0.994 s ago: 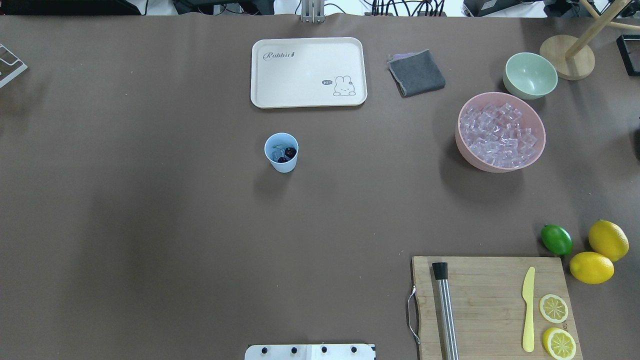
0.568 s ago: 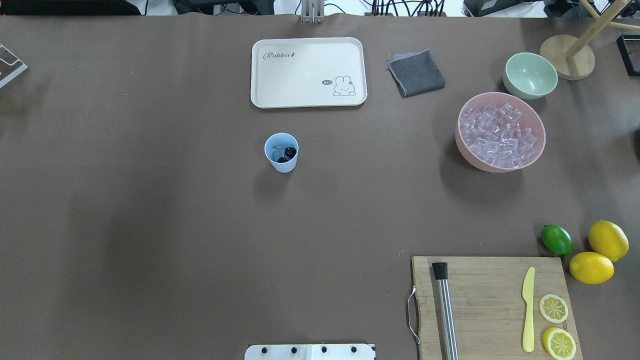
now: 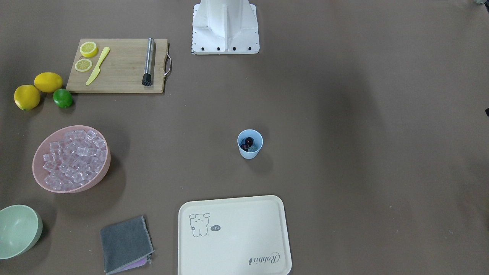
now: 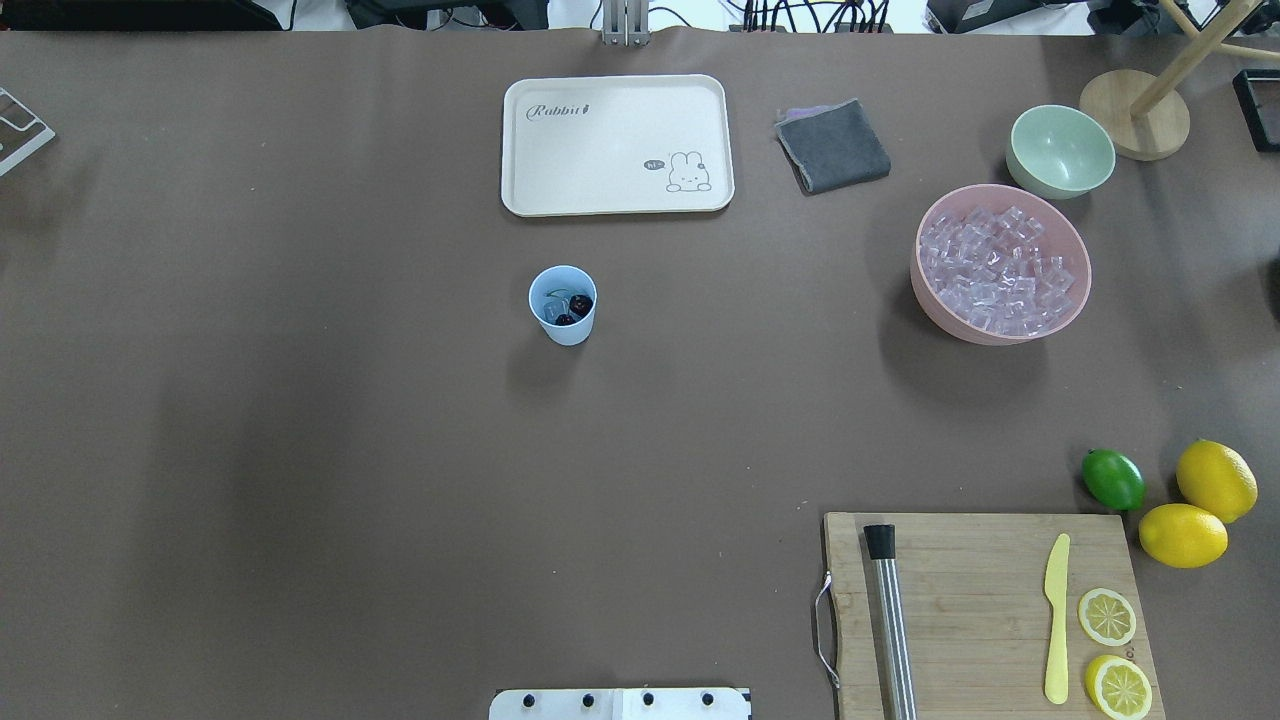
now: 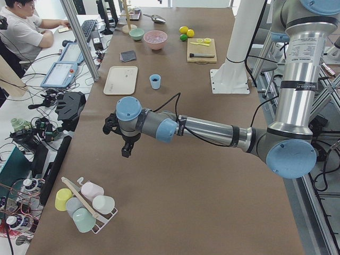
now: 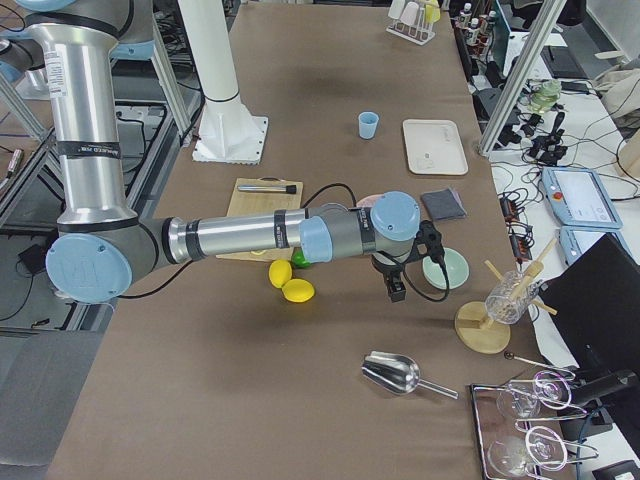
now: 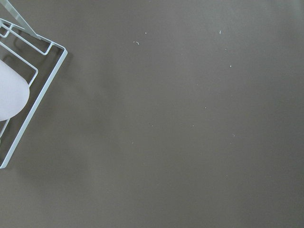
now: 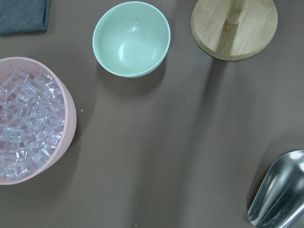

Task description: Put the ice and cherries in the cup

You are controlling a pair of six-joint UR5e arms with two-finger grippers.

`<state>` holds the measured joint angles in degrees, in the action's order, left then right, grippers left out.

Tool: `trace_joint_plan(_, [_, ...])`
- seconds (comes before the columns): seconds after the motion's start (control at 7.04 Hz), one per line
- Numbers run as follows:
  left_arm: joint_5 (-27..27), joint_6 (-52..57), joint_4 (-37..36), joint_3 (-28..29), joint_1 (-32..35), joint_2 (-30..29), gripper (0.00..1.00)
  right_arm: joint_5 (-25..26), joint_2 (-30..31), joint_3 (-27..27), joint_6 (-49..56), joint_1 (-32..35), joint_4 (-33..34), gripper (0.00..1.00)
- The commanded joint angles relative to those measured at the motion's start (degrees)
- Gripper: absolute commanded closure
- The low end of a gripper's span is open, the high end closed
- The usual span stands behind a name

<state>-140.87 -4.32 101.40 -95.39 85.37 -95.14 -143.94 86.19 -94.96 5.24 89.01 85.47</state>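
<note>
The light-blue cup point(image 4: 562, 305) stands upright mid-table, in front of the cream tray; it also shows in the front view point(image 3: 250, 144). Inside it lie the dark cherries point(image 4: 578, 305) beside a clear ice cube point(image 4: 552, 313). Many more ice cubes point(image 4: 1000, 270) fill the pink bowl point(image 4: 1000, 335) at the right. My left gripper point(image 5: 126, 151) hangs over bare table far to the left, in the exterior left view only. My right gripper point(image 6: 397, 293) hangs beyond the bowls, in the exterior right view only. I cannot tell whether either is open or shut.
A cream tray point(image 4: 617, 145), a grey cloth point(image 4: 833, 147), a pale-green bowl point(image 4: 1060, 150) and a wooden stand point(image 4: 1135, 115) sit at the back. A cutting board point(image 4: 985, 610), a lime point(image 4: 1113, 479) and lemons point(image 4: 1215, 480) sit front right. A metal scoop point(image 8: 280, 192) lies nearby.
</note>
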Motion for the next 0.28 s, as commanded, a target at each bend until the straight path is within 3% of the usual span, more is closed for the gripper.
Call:
trace_joint_plan(0.0, [0.6, 0.1, 1.9, -0.2, 0.1, -0.7, 0.03, 0.2, 0.0, 0.0, 0.0, 0.5, 0.0, 0.02])
trace_joint_plan(0.14, [0.9, 0.1, 2.0, -0.3, 0.1, 0.0, 0.03, 0.2, 0.4, -0.4, 0.0, 0.6, -0.1, 0.02])
